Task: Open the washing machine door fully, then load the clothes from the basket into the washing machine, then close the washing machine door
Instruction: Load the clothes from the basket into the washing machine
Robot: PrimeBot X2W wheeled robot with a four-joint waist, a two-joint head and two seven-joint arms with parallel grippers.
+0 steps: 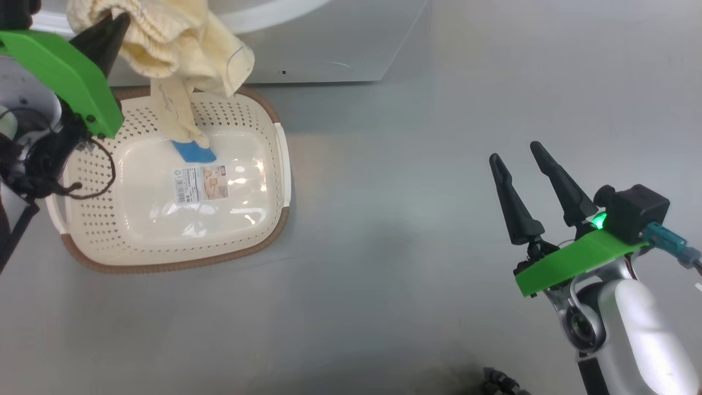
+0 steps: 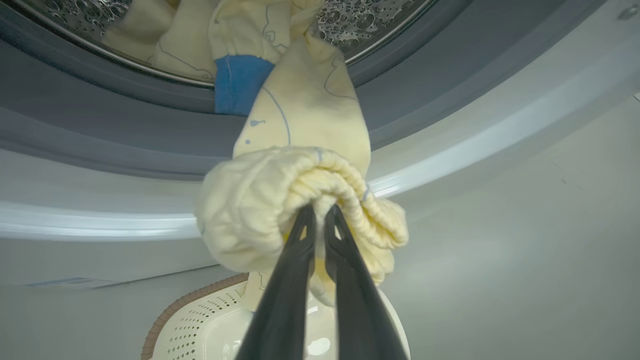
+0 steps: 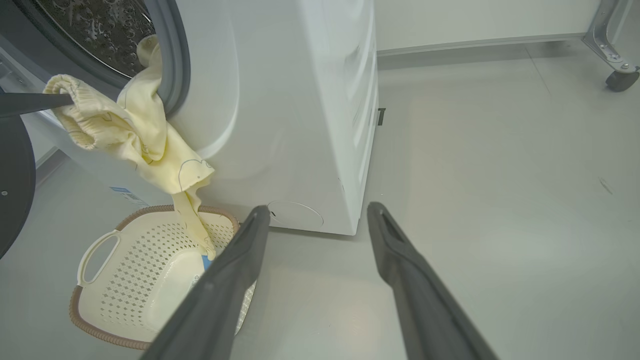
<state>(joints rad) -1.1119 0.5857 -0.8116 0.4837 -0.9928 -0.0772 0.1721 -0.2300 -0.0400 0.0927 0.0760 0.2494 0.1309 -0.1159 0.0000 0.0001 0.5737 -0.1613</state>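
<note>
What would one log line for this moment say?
step: loading | left end effector: shut on clothes, part in drum, cuff hanging into basket | right end effector: open, empty

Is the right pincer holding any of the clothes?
No, the right pincer stands open above the floor, gripping nothing.

A laundry corner in a lab or test room, rather than a lived-in home, is suggested. A white front-loading washing machine (image 3: 300, 100) is stood directly on a bare, glossy grey floor (image 3: 500, 200), with a perforated basket (image 3: 125, 285) set before it. A plain pale wall (image 3: 475, 17) with a grey skirting strip (image 3: 475, 46) is seen behind, and a metal frame (image 3: 602, 30) on a caster wheel (image 3: 621, 80) is parked there.
</note>
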